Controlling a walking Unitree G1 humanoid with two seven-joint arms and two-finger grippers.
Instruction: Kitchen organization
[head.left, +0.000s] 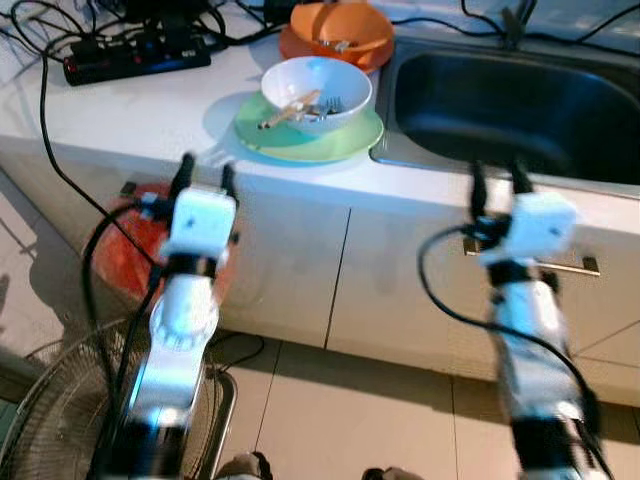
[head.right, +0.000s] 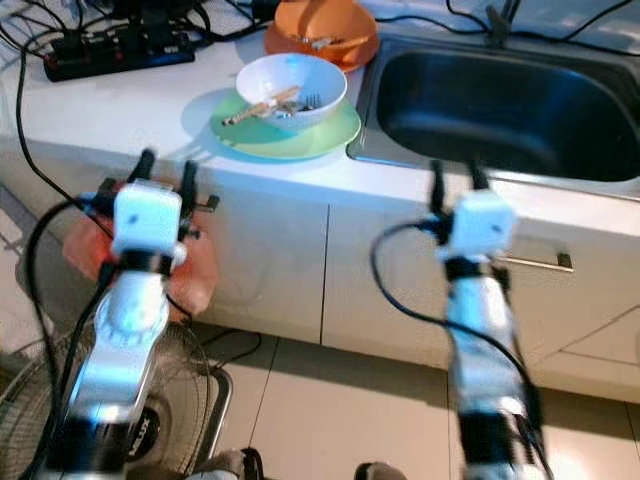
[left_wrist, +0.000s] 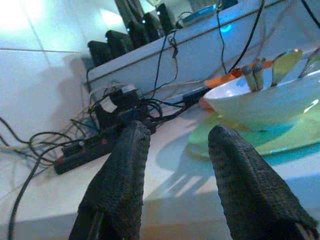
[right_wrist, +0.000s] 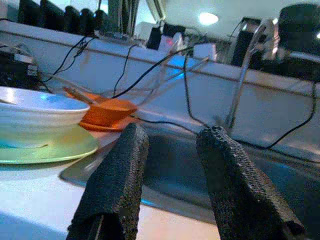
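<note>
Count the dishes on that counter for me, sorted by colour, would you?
White ceramic bowl holding cutlery: 1
Light green round plate under that bowl: 1
Orange bowl on an orange plate behind them, beside the steel sink: 2
Total: 4 dishes

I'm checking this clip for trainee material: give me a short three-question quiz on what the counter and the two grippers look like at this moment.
1. True or false: the white bowl sits on the green plate.
2. What lies directly to the robot's right of the green plate? A) the sink B) the black power strip C) a kettle
3. Fill in: the left gripper and the right gripper are both ____ and hold nothing.

Key
1. True; cutlery rests inside the bowl.
2. A; the power strip lies to the left, at the back of the counter.
3. Open; each wrist view shows a gap between the fingers.
</note>
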